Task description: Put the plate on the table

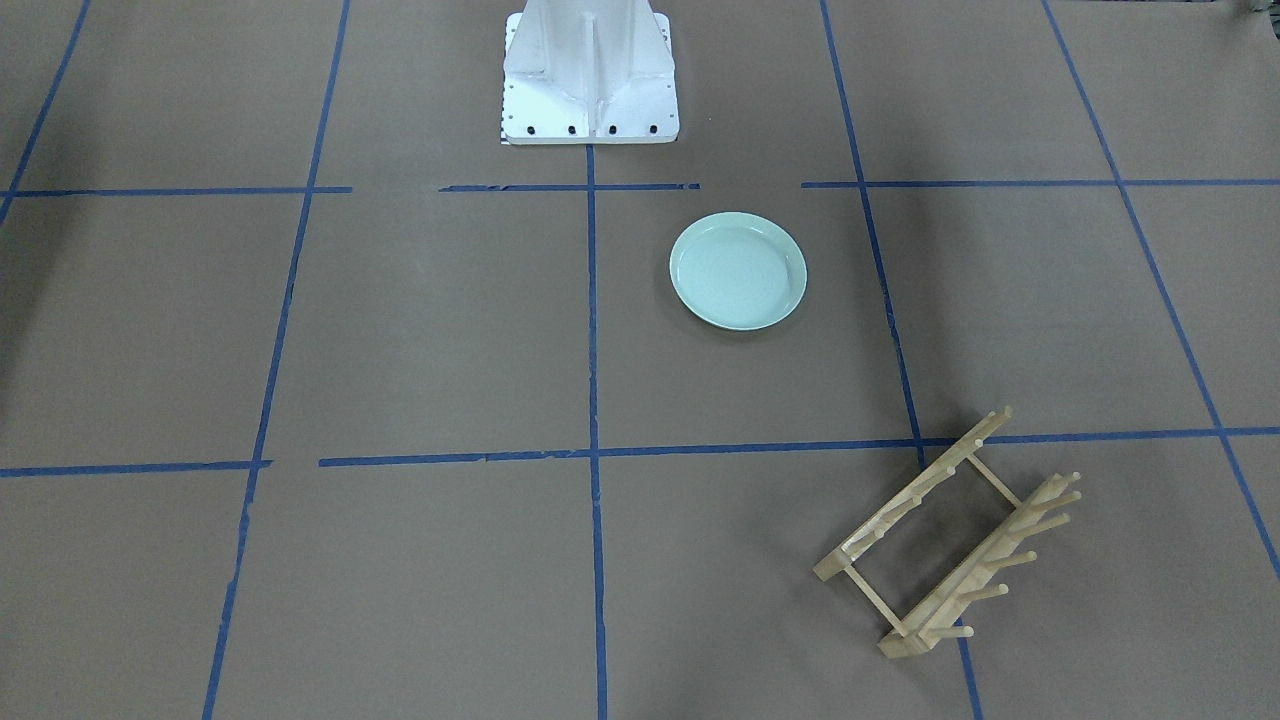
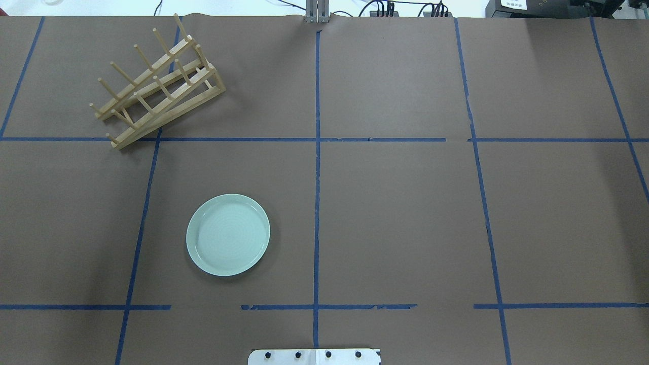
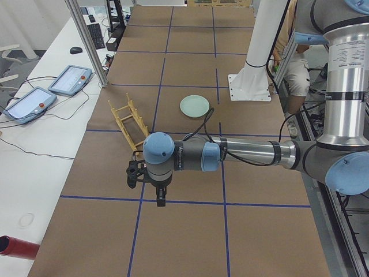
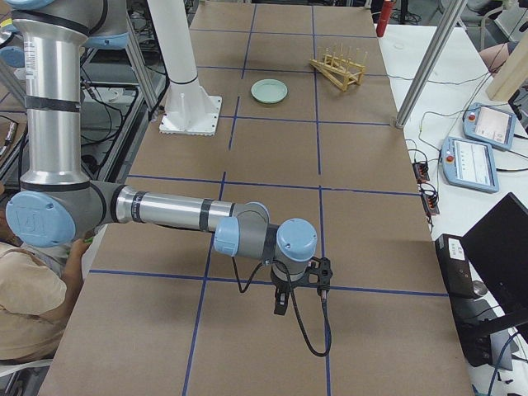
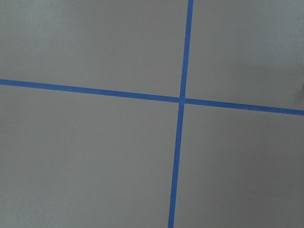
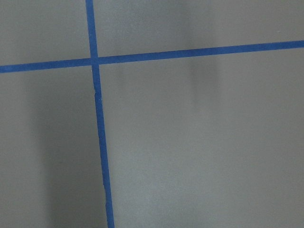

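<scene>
The pale mint-green plate (image 1: 738,271) lies flat and upright on the brown table (image 1: 400,330), a little in front of the robot base. It also shows in the overhead view (image 2: 228,234) and both side views (image 3: 195,106) (image 4: 269,91). No gripper touches it. My left gripper (image 3: 160,199) hangs over the table's left end, far from the plate. My right gripper (image 4: 280,305) hangs over the right end. I cannot tell whether either is open or shut. Both wrist views show only bare table and blue tape.
A light wooden peg rack (image 2: 157,86) stands without any plate at the far left of the table, apart from the plate. The white robot base (image 1: 590,80) stands at the table's near edge. Tablets (image 3: 69,79) and cables lie on the side bench.
</scene>
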Robot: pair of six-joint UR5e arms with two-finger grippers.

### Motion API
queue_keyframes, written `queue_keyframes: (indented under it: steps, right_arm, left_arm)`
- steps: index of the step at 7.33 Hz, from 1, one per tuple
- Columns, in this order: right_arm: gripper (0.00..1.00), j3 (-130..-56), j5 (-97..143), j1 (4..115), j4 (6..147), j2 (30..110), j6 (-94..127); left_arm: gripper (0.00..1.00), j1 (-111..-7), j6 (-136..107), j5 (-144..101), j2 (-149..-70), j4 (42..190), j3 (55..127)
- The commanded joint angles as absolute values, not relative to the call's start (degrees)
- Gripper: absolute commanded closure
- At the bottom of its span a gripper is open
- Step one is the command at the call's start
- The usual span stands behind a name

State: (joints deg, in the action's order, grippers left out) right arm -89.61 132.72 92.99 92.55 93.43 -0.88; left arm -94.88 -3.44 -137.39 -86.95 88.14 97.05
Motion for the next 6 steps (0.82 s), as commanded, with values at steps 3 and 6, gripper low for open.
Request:
queue_keyframes:
  steps: [3,6]
  right_arm:
    - [0.0,-89.6,132.7,93.0,92.5,93.4,-0.9]
    - [0.0,-89.6,132.7,93.0,92.5,93.4,-0.9]
  left_arm:
    - [0.0,-94.5,2.0,-137.3,-86.7,88.3,96.3]
    - [0.0,-94.5,2.7,-137.6,-87.0,88.2,95.7]
